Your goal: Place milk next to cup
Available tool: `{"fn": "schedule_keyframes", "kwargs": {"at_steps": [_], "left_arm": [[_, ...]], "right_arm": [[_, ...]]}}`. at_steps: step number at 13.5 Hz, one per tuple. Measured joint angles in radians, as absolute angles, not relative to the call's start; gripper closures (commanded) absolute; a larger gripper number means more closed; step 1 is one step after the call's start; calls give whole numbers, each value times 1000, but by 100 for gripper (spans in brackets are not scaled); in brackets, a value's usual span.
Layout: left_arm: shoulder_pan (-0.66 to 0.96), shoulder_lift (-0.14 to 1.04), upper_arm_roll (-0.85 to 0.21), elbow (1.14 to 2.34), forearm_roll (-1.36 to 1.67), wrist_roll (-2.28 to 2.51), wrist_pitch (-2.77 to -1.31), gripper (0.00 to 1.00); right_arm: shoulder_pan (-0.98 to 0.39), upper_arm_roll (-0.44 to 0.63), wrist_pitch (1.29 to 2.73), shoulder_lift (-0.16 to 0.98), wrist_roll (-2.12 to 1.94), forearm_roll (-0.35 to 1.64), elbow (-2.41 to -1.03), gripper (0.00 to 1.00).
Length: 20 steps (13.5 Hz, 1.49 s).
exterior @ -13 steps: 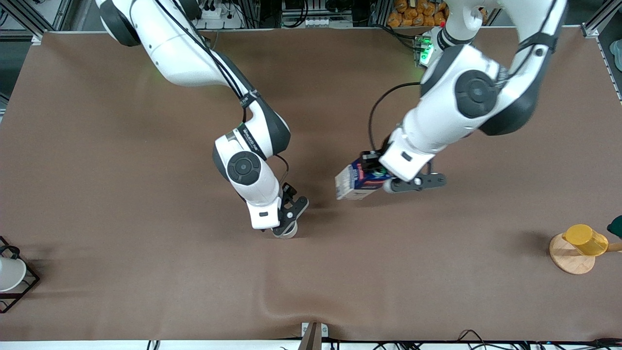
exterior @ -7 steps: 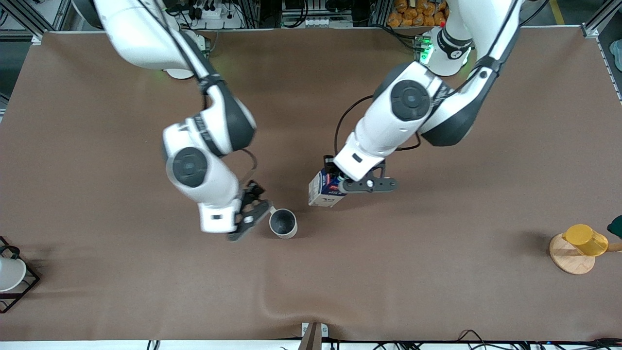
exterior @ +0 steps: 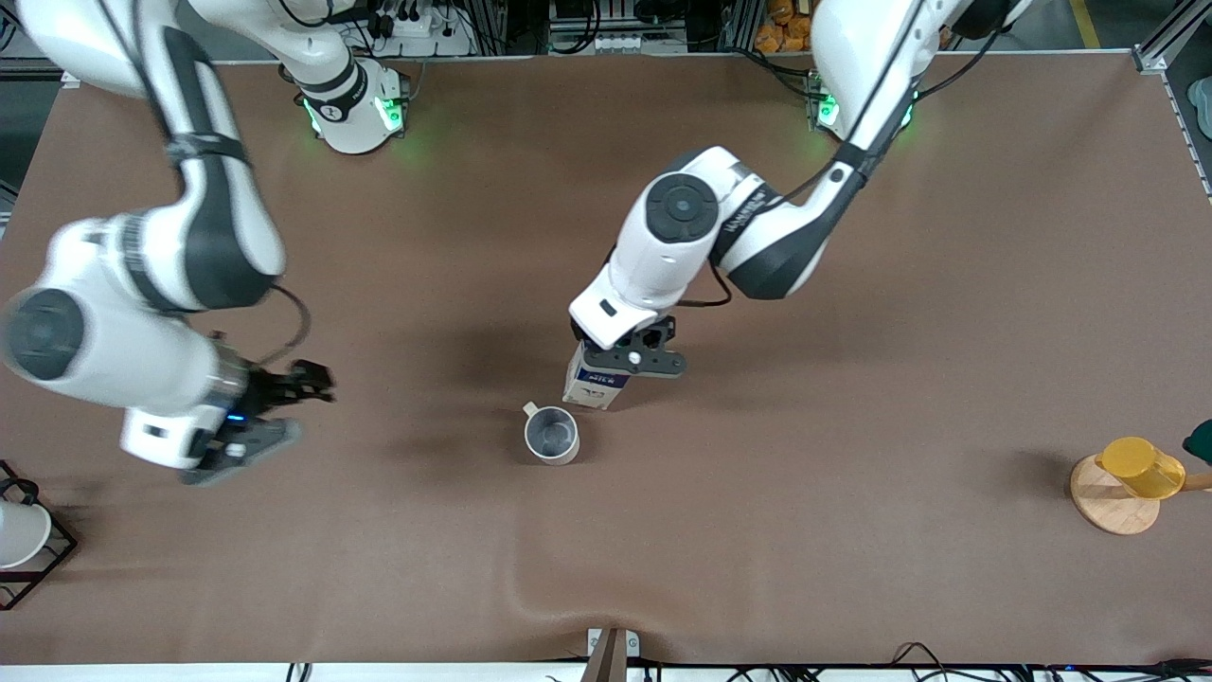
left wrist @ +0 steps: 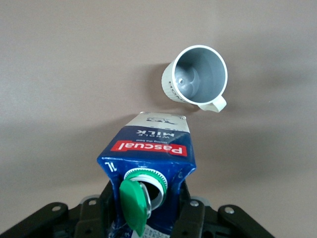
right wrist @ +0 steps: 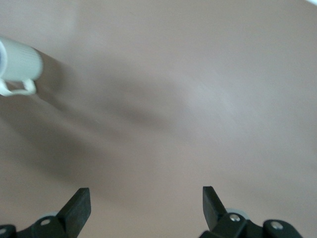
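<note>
The milk [exterior: 594, 387] is a dark-blue carton with a red label and a flipped-open green cap [left wrist: 134, 206]. My left gripper [exterior: 629, 361] is shut on its top and holds it upright, low over the table. It is close beside the cup [exterior: 551, 437], slightly farther from the front camera and toward the left arm's end. The cup is a cream mug with a grey inside, upright on the brown table. In the left wrist view the milk [left wrist: 151, 153] and cup [left wrist: 195, 79] are a small gap apart. My right gripper [exterior: 284, 409] is open and empty over bare table toward the right arm's end; its wrist view shows the cup [right wrist: 17, 64] off to one side.
A yellow cup [exterior: 1141, 467] hangs on a wooden mug stand at the left arm's end. A plain white cup [exterior: 19, 535] sits in a black wire rack at the right arm's end, near the table edge.
My right gripper has let go of the cup and swung away toward the right arm's end. My left gripper has carried the milk toward the cup, turning it upright and lowering it.
</note>
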<state>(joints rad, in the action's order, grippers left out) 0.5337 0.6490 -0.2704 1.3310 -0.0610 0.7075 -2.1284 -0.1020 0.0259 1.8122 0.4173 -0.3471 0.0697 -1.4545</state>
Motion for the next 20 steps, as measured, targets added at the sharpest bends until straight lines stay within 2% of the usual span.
{"fn": "schedule_keyframes", "kwargs": {"at_steps": [4,7,10,13,17,19,20], "left_arm": [[574,656,-250,1327,-61,703,-2130,50],[584,669,-249,1327,-61,703,-2160,50],[585,684,-248,1326,-61,706,-2193,50],[585,689,-246,1325,-61,733,-2201,49],[585,704,-246,1325,-61,745,-2204,41],[585,710,-246,1324,-61,750,-2206,30],[585,713,-246,1324,-61,751,-2206,16]], "right_arm": [[39,24,1744,191,-349,70,-1644,0],[75,38,1635,46,-327,70,-1693,0],[75,83,1584,-3,-239,70,-1713,0],[67,85,1568,-28,-153,69,-1713,0],[7,84,1517,-54,-43,29,-1696,0],[-9,84,1500,-57,-15,23,-1671,0],[-10,84,1496,-58,-12,23,-1665,0]]}}
